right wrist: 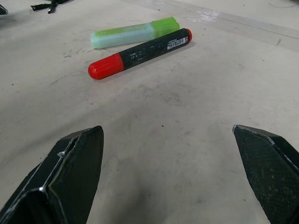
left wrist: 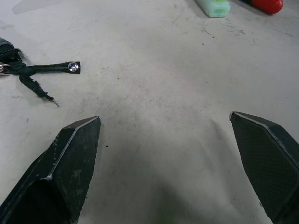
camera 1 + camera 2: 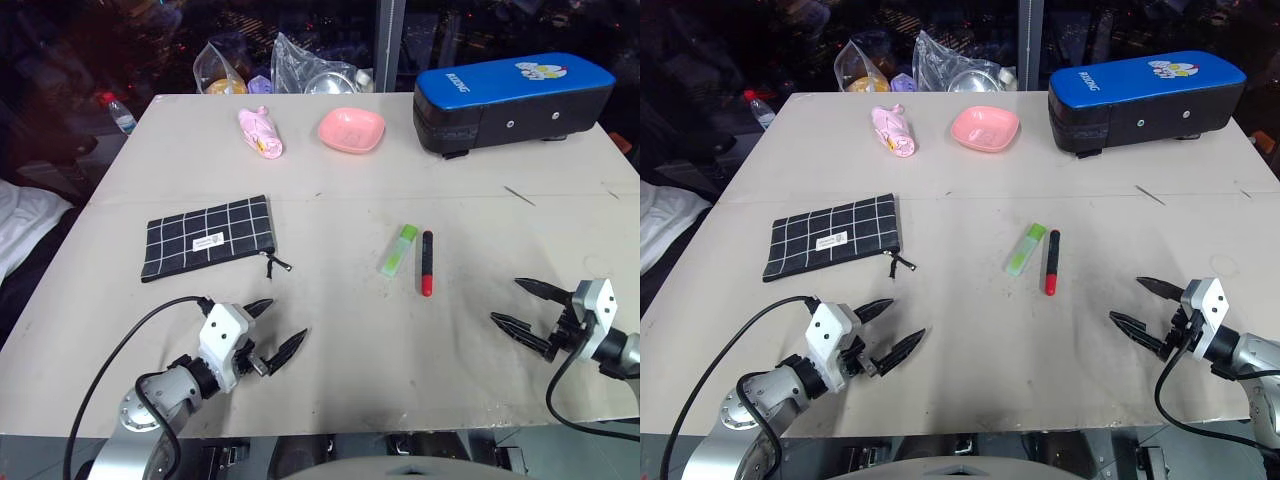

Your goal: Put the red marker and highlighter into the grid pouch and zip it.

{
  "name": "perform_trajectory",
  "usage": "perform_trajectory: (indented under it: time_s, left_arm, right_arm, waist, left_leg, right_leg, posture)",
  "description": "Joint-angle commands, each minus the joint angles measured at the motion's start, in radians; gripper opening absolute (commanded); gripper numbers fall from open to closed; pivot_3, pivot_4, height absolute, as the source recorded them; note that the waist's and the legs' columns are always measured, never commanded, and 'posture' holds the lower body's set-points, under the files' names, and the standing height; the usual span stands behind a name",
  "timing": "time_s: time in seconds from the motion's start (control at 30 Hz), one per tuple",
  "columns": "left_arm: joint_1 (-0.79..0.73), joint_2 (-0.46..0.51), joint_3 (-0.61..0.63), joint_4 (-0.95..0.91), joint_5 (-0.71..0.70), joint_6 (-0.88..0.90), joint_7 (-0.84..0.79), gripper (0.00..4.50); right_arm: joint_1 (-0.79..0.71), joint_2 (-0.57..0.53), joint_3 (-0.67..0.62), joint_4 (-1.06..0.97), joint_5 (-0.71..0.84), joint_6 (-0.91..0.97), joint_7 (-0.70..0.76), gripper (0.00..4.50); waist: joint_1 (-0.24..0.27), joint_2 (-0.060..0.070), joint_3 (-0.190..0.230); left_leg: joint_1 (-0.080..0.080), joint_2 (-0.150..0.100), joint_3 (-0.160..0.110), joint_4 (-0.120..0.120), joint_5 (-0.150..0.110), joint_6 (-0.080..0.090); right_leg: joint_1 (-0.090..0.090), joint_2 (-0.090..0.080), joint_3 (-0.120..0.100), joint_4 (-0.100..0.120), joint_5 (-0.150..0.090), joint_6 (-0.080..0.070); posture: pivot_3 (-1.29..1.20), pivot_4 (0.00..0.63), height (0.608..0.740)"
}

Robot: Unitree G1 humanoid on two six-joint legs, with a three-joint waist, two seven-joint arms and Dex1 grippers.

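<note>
Black fingers spread wide on both pincers, nothing held: left pincer (image 3: 272,325) near bench front edge left of the middle, right pincer (image 3: 522,305) toward front right. Mid-bench: red marker (image 3: 427,262) just beside highlighter (image 3: 398,249), lying parallel. Grid pouch (image 3: 208,237) left of them, zipper pull (image 3: 277,264) loose. Likely next: right pincer straddles marker barrel crosswise, clear of highlighter.

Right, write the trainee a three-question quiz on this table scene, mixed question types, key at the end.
1. True or false: the black-barrelled red marker touches the black fabric grid pouch.
2. What lies beside the marker? A) translucent light green highlighter B) pink plastic bowl C) blue-and-black hard case
3. Fill in: the left gripper and right gripper both stand ____.

Key: 1 false; 2 A; 3 open.
</note>
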Motion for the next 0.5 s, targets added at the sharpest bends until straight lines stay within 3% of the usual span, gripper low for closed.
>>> perform_trajectory:
  time_s: [0.03, 0.5]
  left_arm:
    - [-0.007, 0.005, -0.001, -0.028, -0.01, -0.021, -0.013, 4.5]
    - [0.007, 0.01, 0.034, 0.014, -0.013, -0.056, -0.043, 4.5]
  right_arm:
    - [-0.01, -0.009, -0.027, 0.002, 0.023, -0.003, 0.04, 4.47]
    - [-0.024, 0.019, -0.022, -0.073, 0.06, 0.036, 0.079, 4.47]
  waist:
    - [0.0, 0.0, 0.0]
    - [-0.001, 0.0, 0.0]
  left_leg:
    - [0.0, 0.0, 0.0, 0.0, 0.0, 0.0]
    - [0.0, 0.0, 0.0, 0.0, 0.0, 0.0]
  right_leg:
    - [0.0, 0.0, 0.0, 0.0, 0.0, 0.0]
    - [0.0, 0.0, 0.0, 0.0, 0.0, 0.0]
  posture:
    - [0.0, 0.15, 0.737]
    - [0.0, 0.15, 0.737]
